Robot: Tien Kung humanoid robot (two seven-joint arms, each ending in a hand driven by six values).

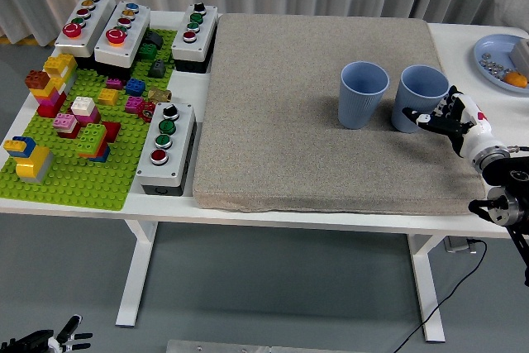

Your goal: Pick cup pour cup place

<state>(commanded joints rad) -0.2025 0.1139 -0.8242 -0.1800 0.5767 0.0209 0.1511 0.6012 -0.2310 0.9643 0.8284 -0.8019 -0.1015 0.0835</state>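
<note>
The right hand (449, 116) reaches in from the right edge, fingers curled loosely and apart. The left hand (51, 341) hangs low at the near left corner.

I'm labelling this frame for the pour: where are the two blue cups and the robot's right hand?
Left blue cup (363, 95), head view, on its front wall.
Right blue cup (420, 93), head view, on its front wall left of the fingers.
Right hand (451, 116), head view, on the middle of the hand.
</note>
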